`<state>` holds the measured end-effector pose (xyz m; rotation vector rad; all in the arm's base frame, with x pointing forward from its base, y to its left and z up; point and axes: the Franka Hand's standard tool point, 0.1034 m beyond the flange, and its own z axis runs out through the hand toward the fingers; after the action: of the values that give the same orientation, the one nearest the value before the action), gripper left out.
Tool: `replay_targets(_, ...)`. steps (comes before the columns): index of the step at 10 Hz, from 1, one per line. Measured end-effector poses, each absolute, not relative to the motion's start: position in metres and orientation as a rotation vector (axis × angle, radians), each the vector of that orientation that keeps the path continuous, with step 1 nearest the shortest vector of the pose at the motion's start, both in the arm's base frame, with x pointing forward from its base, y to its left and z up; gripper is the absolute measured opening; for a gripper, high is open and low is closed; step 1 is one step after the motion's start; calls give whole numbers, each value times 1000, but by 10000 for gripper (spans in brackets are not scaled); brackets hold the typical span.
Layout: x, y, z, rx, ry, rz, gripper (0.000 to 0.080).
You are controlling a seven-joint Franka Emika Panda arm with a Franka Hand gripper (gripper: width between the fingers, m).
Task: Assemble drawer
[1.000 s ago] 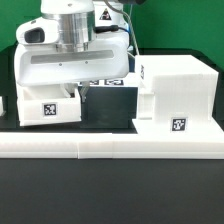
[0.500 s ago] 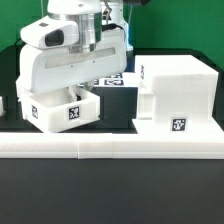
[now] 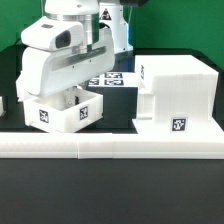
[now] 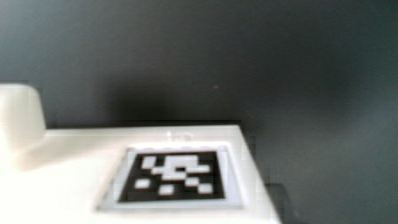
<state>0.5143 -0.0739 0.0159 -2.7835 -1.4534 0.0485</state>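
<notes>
- Arm (image 3: 60, 50): fills the exterior view's upper left, above the black table (image 3: 110, 195).
- Barrier (image 3: 110, 148): long and low, at 6 o'clock of all the parts.
- Drawer housing (image 3: 185, 90): upright, at 3 o'clock of the tray, apart from it.
- Tray (image 3: 62, 115): directly under the gripper (image 3: 77, 98), skewed, just behind the barrier.
- Marker board (image 3: 112, 78): flat, at 1 o'clock of the tray.
- Jaws: they are clamped.

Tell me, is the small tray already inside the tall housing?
No, the small tray is outside the tall housing, on the exterior view's left of it, with a dark gap between them.
</notes>
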Motion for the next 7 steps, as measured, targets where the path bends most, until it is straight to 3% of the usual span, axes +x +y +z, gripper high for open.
replay_targets(7,528,-68,23,-2436,-2006,106,42)
